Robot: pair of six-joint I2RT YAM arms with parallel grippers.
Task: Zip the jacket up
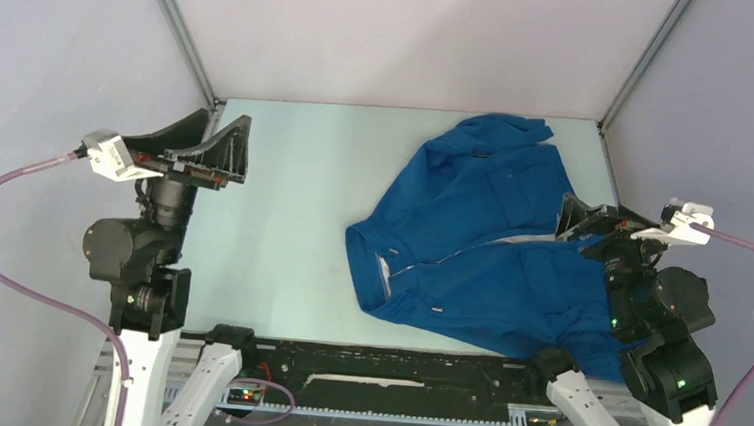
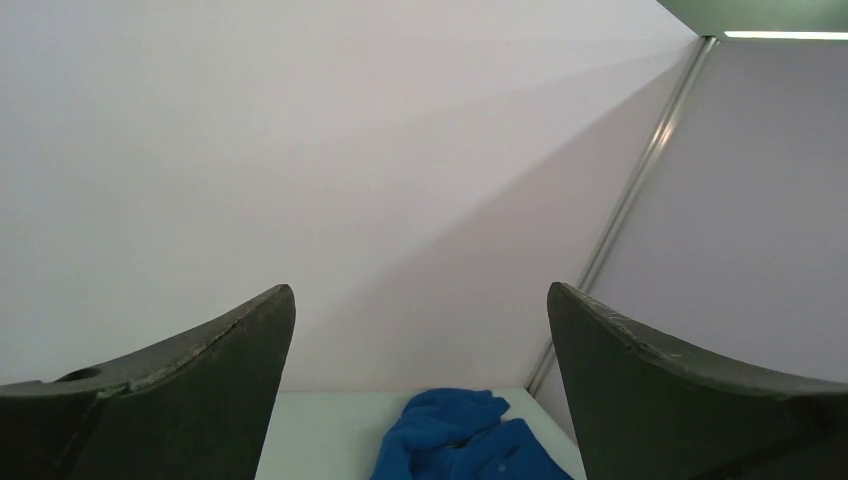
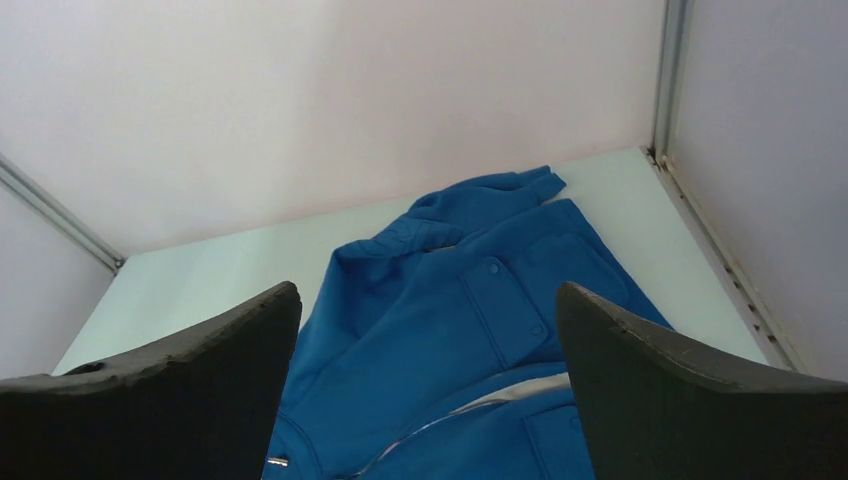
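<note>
Pale table [image 1: 286, 167]: jacket [image 1: 476, 180] lies centre-right in top view, zip line [image 1: 471, 248] running L-R. Right gripper [image 1: 565, 218] hangs over its R end, jaws wide, empty. Left gripper [image 1: 227, 124], upper left, also wide open and empty, well apart, so R arm is nearer.

jacket [image 1: 473, 220] partly hidden behind right arm [image 1: 661, 328], cut off at bottom edge in both wrist views
</note>
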